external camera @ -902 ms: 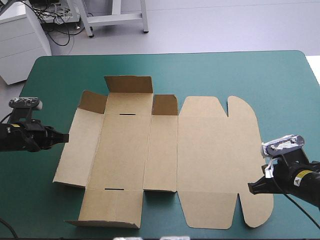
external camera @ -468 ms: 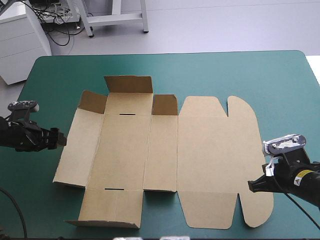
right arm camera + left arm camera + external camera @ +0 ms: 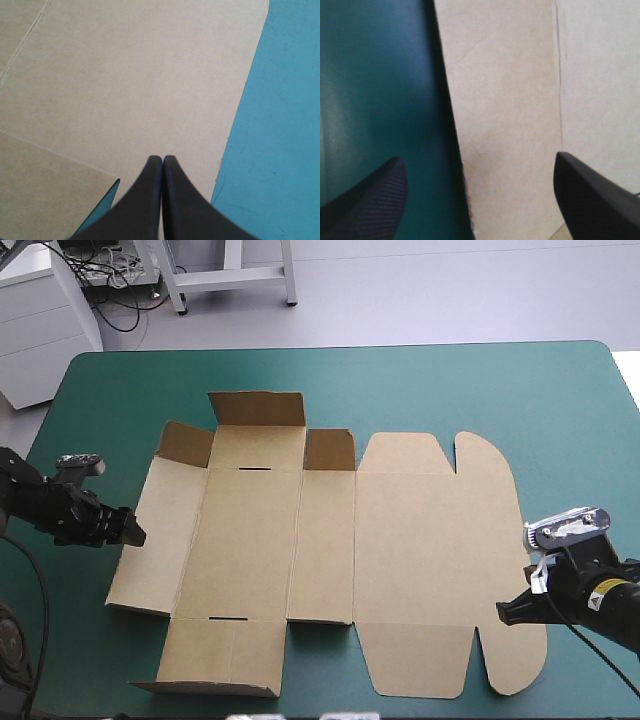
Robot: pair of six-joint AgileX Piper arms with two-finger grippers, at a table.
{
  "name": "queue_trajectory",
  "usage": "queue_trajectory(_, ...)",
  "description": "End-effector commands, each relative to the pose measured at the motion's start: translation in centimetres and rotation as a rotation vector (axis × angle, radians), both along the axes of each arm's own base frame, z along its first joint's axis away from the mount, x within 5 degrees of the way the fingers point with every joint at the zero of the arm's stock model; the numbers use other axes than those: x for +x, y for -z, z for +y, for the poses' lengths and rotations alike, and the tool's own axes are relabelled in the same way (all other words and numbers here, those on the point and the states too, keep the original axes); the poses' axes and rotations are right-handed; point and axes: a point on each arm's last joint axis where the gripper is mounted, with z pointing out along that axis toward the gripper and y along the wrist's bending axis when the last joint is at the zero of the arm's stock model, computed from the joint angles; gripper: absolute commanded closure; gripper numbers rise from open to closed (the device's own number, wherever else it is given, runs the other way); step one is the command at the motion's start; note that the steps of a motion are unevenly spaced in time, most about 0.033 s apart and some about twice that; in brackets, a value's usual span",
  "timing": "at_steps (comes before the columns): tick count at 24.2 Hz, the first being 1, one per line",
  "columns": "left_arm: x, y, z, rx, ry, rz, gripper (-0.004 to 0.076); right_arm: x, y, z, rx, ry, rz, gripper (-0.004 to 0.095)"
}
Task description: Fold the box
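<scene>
High view, as seen from behind the robot: the box (image 3: 250, 540) lies opened out across the middle of the teal-green surface (image 3: 450, 390), one cut sheet of brown board, mostly flat. Its far flap (image 3: 257, 408) stands up, with a small tab raised on either side of it, and the near flap on the left looks a little lifted at its outer edge. The wide lid panel (image 3: 435, 540), with its rounded corners, lies flat towards the right.

The left gripper (image 3: 137, 536) sits low at the box's left edge, pointing in at the side panel. From its wrist camera the two black fingers (image 3: 367, 200) stand well apart with nothing held. The board's edge runs between them, so one finger is over the teal-green cover and the other over brown board.

The right gripper (image 3: 501, 615) is at the near right corner of the lid, its tip over the rounded flap. Its wrist camera shows the fingers (image 3: 150, 205) pressed together into a single point, with plain board ahead and a cut notch just beside them. I cannot tell whether the tip touches the board.
</scene>
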Motion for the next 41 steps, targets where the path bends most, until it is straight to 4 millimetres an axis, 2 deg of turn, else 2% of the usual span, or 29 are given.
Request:
queue_trajectory(1,-0.2,-0.6,0.6,-0.073,0.004,0.019,0.0153,0.4,-1.1,0.1,0.015,-0.004,-0.084,0.0932)
queue_trajectory(6,0.2,0.9,2.9,-0.174,-0.078,0.018,0.0153,0.4,-1.1,0.1,0.019,-0.004,-0.091,0.0931)
queue_trajectory(10,0.9,2.3,3.2,-0.249,-0.09,0.029,0.0155,0.4,-1.2,0.2,0.03,-0.006,-0.09,0.0931)
queue_trajectory(14,-0.4,4.3,2.3,-0.299,-0.089,0.1,0.0156,0.4,-1.2,0.2,0.033,-0.007,-0.09,0.0931)
queue_trajectory(18,-1.9,6.6,0.0,-0.401,-0.054,0.159,0.0156,0.4,-1.2,0.2,0.032,-0.007,-0.09,0.0931)
queue_trajectory(23,-1.9,7.0,-1.6,-0.404,-0.008,0.197,0.0159,0.4,-1.2,0.2,0.029,-0.01,-0.089,0.0931)
queue_trajectory(27,-2.0,7.4,-2.9,-0.339,0.05,0.266,0.0227,0.4,-1.2,0.2,0.029,-0.01,-0.089,0.0931)
queue_trajectory(33,-2.2,7.4,-2.8,-0.323,0.05,0.281,0.0248,0.4,-1.2,0.2,0.026,-0.013,-0.09,0.0931)
queue_trajectory(35,-2.1,7.4,-2.8,-0.322,0.042,0.283,0.0311,0.4,-1.2,0.2,0.026,-0.013,-0.09,0.0931)
queue_trajectory(37,-2.1,7.4,-2.8,-0.322,0.037,0.286,0.0418,0.4,-1.2,0.2,0.026,-0.013,-0.09,0.0931)
queue_trajectory(41,-2.0,7.5,-2.8,-0.315,0.014,0.285,0.0761,0.4,-1.2,0.2,0.026,-0.013,-0.09,0.0931)
